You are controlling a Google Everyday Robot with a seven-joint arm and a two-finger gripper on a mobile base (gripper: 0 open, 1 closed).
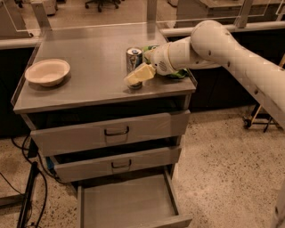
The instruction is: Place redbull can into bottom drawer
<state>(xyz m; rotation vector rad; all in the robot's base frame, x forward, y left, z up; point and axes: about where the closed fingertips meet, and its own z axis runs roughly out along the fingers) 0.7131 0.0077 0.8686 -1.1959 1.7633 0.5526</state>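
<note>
The redbull can stands upright on the grey cabinet top, near its front right part. My gripper reaches in from the right, and its pale fingers lie across the can's lower front. The bottom drawer is pulled open below, and its flat floor is bare. A green snack bag lies behind my wrist, mostly hidden by the arm.
A shallow cream bowl sits on the left of the cabinet top. The two upper drawers with dark handles are shut. Cables and a black stand are on the floor at left. A rail with posts runs behind.
</note>
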